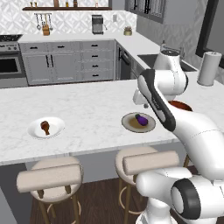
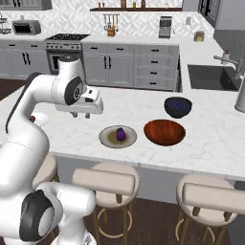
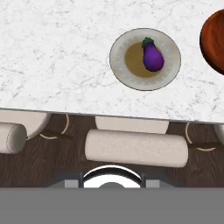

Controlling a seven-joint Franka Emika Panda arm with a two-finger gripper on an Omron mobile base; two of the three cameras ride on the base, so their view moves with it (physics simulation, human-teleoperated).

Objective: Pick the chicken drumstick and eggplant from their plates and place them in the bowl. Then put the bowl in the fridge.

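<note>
The chicken drumstick [image 1: 45,127] lies on the white plate [image 1: 57,126] at the island's left. On the tan plate [image 2: 105,139] with its pale grey rim rests the dark purple eggplant [image 2: 120,134], also seen from above as eggplant [image 3: 152,57] on plate [image 3: 171,65]. Just right of that plate stands the reddish-brown bowl [image 2: 164,132], with nothing in it. My gripper [image 2: 81,115] hangs above the counter, left of the eggplant's plate and well clear of it, open with nothing between its fingers. The fridge is out of view.
A dark navy bowl [image 2: 178,106] sits behind the reddish-brown one. A paper towel roll [image 1: 208,68] and a sink [image 2: 210,76] are at the far right. Padded stools [image 3: 136,148] stand below the counter's near edge.
</note>
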